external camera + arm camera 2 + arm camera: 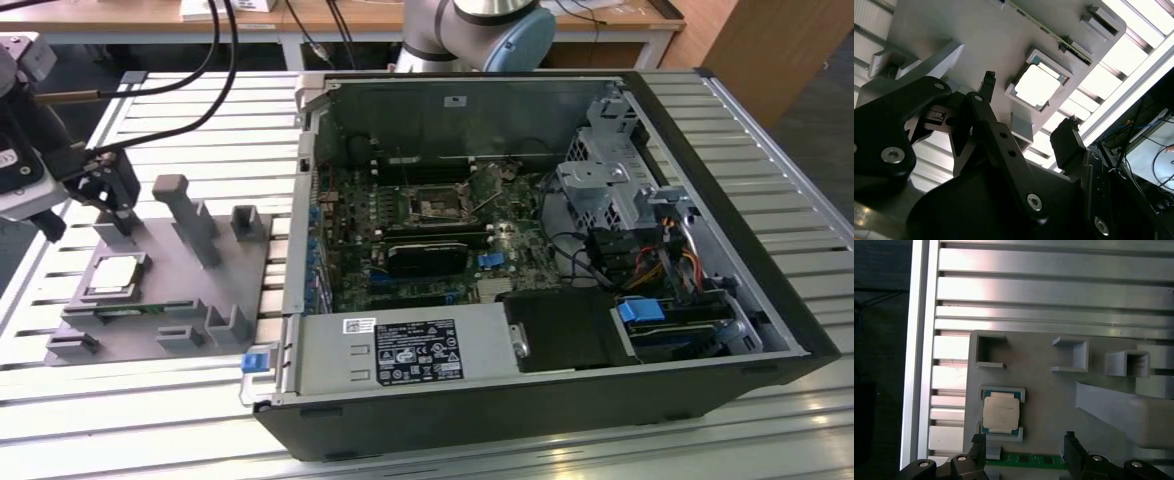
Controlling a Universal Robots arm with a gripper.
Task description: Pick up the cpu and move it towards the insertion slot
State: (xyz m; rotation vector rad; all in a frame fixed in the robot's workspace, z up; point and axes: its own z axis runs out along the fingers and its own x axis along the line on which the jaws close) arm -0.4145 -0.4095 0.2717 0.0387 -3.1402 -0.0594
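The pincer hangs over the grey fixture plate, above the edge of the plate that lies toward the exterior view's left. Its two black fingers are spread wide and there is nothing between them.

The cpu lies flat in a shallow square recess of the fixture plate, pale lid up, with a thin dark rim showing around it. In the first wrist view the cpu sits just beyond the fingertips and closer to one of them than to the other, so it is not centred in the gap of the pincer. In the second wrist view the pincer is apart from the cpu.

Grey upright blocks stand on the same plate near the cpu, and a green circuit strip lies across the plate just beside the recess.

The fixture plate rests on a slatted aluminium desk. To the exterior view's right of the plate lies an open computer case. The insertion slot sits on the motherboard inside it, well apart from the plate.
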